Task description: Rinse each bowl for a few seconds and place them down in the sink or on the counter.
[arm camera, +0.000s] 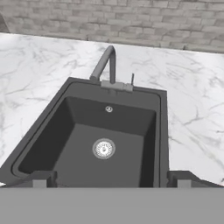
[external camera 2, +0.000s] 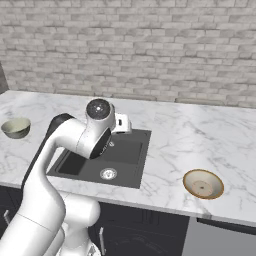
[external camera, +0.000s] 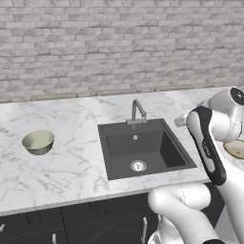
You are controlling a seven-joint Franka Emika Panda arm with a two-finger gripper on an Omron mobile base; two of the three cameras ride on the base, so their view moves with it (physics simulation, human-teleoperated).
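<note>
The deep greenish-cream bowl (external camera: pixel 38 141) (external camera 2: pixel 16 127) stands upright on the white marble counter (external camera: pixel 71 167), well left of the sink (external camera: pixel 102 128). The shallower tan bowl (external camera 2: pixel 203 183) sits on the counter right of the sink, near the front edge; in the left base view it (external camera: pixel 236 148) is partly hidden by my arm. My gripper (arm camera: pixel 111 179) hovers above the front of the dark basin (arm camera: pixel 87 109), looking down at the round silver drain (arm camera: pixel 103 148). Its fingertips (arm camera: pixel 41 179) stand wide apart and open, with nothing between them.
A slim silver faucet (arm camera: pixel 107 65) (external camera: pixel 137 112) rises at the sink's back rim. A grey brick wall (external camera 2: pixel 150 45) backs the counter. Dark cabinets (external camera: pixel 71 219) run below the front edge. My bent arm (external camera 2: pixel 75 135) hangs over the sink's front.
</note>
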